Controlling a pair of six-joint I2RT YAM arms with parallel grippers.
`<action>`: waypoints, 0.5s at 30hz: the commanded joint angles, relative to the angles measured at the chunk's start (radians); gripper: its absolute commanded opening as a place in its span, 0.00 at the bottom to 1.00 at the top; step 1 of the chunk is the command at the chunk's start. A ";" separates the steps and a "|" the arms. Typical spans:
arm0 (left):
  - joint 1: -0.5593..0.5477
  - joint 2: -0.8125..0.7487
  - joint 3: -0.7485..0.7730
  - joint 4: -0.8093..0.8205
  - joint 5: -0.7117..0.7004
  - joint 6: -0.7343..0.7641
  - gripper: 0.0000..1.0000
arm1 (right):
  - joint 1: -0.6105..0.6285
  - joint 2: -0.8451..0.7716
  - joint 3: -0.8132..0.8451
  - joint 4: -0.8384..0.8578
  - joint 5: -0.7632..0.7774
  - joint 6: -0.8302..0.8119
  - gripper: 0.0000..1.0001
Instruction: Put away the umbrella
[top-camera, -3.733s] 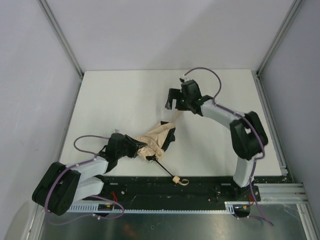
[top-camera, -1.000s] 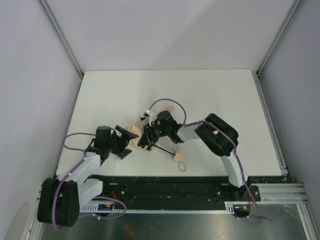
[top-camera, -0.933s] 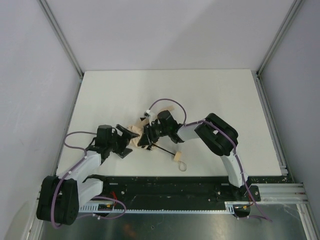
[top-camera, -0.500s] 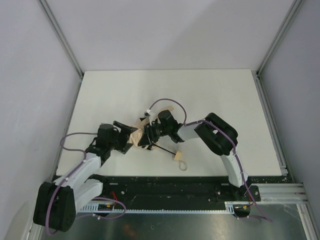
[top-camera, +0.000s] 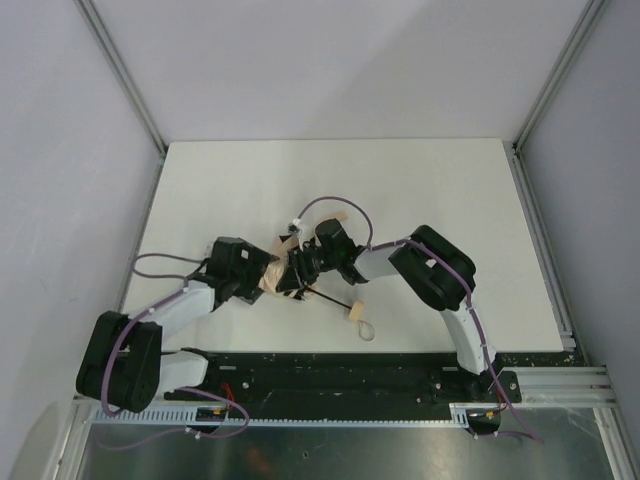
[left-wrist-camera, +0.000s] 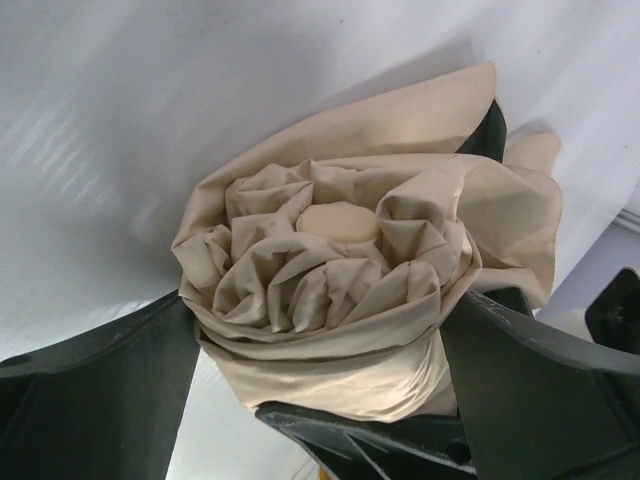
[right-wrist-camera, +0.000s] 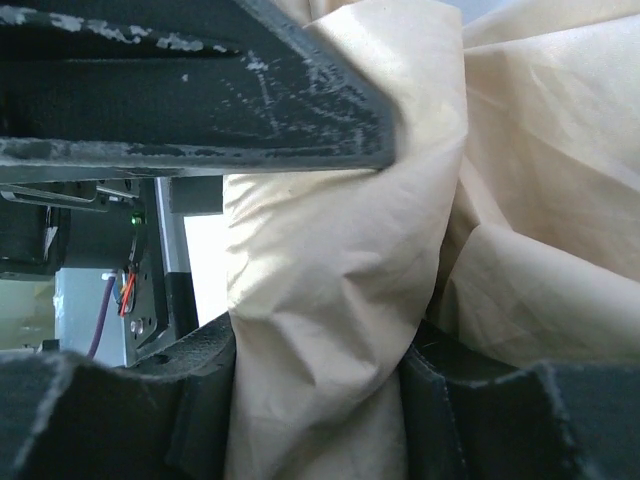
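Observation:
The umbrella lies on the white table, its beige canopy bunched into a roll between my two grippers. Its thin black shaft runs down-right to the tan handle and loop strap. My left gripper stands open, and in the left wrist view its fingers flank the canopy's crumpled end. From the right, my right gripper is shut on a fold of canopy fabric, pinched between its pads.
The white table is walled by grey panels left, right and behind. A black rail runs along the near edge by the arm bases. The handle and strap lie close to that edge.
My left gripper has opened wide at the canopy's end. The right gripper has moved in and shut on the fabric, and the umbrella's handle has shifted back a little from the near edge.

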 joint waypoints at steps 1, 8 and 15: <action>-0.028 0.103 0.026 -0.028 -0.125 0.073 0.99 | 0.010 0.091 -0.053 -0.282 -0.035 -0.025 0.00; -0.052 0.188 0.004 -0.008 -0.139 0.105 0.69 | 0.007 0.097 -0.048 -0.234 -0.122 0.015 0.00; -0.059 0.148 -0.007 -0.003 -0.129 0.163 0.16 | 0.005 0.086 -0.043 -0.200 -0.173 0.066 0.00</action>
